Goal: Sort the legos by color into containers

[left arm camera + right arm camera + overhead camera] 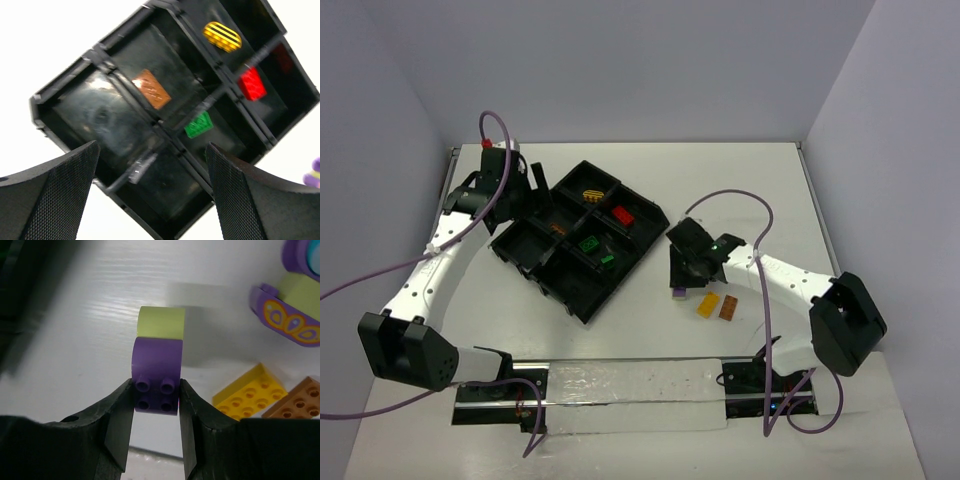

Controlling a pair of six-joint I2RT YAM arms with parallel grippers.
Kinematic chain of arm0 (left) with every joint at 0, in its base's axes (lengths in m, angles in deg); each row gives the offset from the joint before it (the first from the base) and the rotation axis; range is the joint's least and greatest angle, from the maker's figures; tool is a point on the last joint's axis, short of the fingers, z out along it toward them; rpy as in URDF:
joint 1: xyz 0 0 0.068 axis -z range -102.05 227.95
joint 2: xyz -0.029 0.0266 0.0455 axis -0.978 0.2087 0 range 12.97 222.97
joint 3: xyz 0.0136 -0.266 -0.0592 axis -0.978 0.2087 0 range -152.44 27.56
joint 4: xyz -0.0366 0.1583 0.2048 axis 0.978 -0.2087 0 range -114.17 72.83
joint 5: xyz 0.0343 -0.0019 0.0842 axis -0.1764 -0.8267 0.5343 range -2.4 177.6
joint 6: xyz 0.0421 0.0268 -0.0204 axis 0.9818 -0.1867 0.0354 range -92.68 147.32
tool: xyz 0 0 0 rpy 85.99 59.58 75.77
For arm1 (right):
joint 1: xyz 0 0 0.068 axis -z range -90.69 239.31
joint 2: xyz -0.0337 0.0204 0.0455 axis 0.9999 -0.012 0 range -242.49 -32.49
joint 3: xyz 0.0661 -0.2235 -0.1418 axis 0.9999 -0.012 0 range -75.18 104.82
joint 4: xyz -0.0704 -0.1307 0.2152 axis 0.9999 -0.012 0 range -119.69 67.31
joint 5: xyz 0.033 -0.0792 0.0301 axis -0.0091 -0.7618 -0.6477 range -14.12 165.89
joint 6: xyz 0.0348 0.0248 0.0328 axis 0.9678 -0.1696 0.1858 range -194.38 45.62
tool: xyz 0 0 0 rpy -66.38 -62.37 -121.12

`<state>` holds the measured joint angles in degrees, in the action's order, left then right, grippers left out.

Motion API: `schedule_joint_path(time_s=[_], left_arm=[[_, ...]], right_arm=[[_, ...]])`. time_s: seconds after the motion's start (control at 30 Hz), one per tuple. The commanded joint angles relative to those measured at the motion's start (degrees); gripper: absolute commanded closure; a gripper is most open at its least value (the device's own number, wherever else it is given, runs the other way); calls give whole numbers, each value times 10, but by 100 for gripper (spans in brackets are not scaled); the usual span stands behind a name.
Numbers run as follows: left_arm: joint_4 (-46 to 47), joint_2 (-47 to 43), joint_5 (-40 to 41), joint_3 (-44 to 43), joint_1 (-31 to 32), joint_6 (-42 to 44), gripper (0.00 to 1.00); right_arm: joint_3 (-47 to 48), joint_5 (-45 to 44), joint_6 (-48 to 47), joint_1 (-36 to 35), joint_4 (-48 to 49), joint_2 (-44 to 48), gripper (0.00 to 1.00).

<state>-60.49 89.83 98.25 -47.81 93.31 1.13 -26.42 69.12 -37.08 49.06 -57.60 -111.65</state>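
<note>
My right gripper is clamped on a purple brick, one finger pressed flat to each side of it, out on the white table to the right of the black tray. A lime piece sits against the end of that brick away from my fingers. I cannot tell whether the brick is resting on the table or raised off it. A yellow brick, a brown brick and a rounded purple piece lie further right of the tray. My left gripper hangs over the tray's left end with its fingers spread wide and nothing between them. In the tray, each in its own compartment, are a yellow striped brick, a red brick, an orange-brown brick and a green brick.
</note>
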Motion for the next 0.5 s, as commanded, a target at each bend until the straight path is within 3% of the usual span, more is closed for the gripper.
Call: schedule_joint_path(time_s=[0.0,0.27,0.47], left_arm=[[34,8,-115,-33,4,2,7],[112,-2,-371,-20,4,-17,10],[185,-1,-525,6,3,-39,11]], right_arm=[[101,70,-48,0,11,26,100],[257,281,-100,38,34,-42,100],[277,440,-53,79,131,-65,100]])
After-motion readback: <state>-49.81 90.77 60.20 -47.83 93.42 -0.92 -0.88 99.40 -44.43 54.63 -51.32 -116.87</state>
